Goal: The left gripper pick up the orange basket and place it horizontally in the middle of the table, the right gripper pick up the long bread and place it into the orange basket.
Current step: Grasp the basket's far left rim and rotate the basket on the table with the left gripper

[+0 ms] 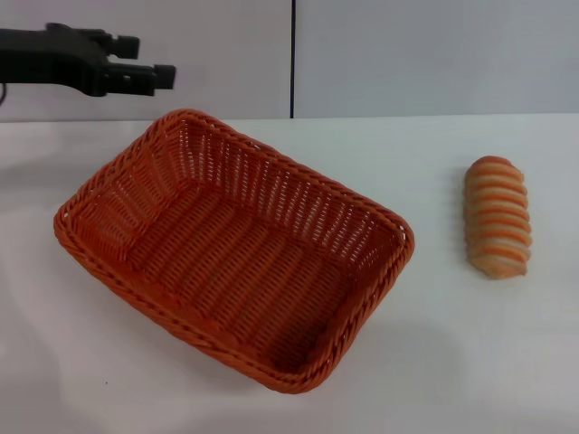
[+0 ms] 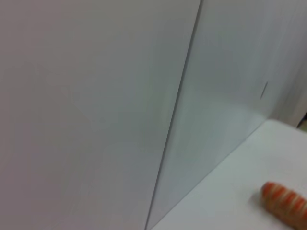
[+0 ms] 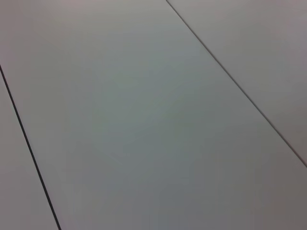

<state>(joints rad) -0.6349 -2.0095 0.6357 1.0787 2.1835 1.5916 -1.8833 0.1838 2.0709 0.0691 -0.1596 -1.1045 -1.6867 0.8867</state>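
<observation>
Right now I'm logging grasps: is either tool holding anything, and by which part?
Nothing is held. The left tool hovers apart from the orange basket; the right tool isn't visible.

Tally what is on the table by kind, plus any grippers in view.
orange basket: 1
long bread: 1
left gripper, raised above the table's far left: 1
right gripper: 0 in view
Total: 3

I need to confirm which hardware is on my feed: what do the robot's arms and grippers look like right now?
Only the left gripper shows, in the head view at the upper left: a matte black, blocky body narrowing into short, square-tipped fingers. A thin dark cable curves off near the picture's left edge. No markings or labels can be made out. The right gripper is not in any view; its wrist camera shows only pale panels with dark seams.
</observation>
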